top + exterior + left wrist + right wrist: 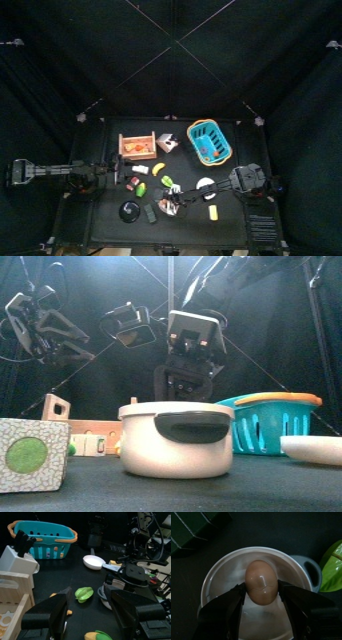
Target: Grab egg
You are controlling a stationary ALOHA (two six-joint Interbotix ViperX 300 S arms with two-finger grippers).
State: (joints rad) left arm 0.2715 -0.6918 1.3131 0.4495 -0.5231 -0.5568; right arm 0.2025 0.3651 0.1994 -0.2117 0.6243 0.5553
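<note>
Your right gripper (pixel 261 607) hangs spread wide around the egg (pixel 262 582) in its white pot (pixel 224 572), poised because nothing is grasped yet.

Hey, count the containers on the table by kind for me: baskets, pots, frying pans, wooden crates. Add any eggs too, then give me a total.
Teal basket: 1
White pot: 1
White frying pan: 1
Wooden crate: 1
Egg: 1, lying in the pot
Total: 5
</note>
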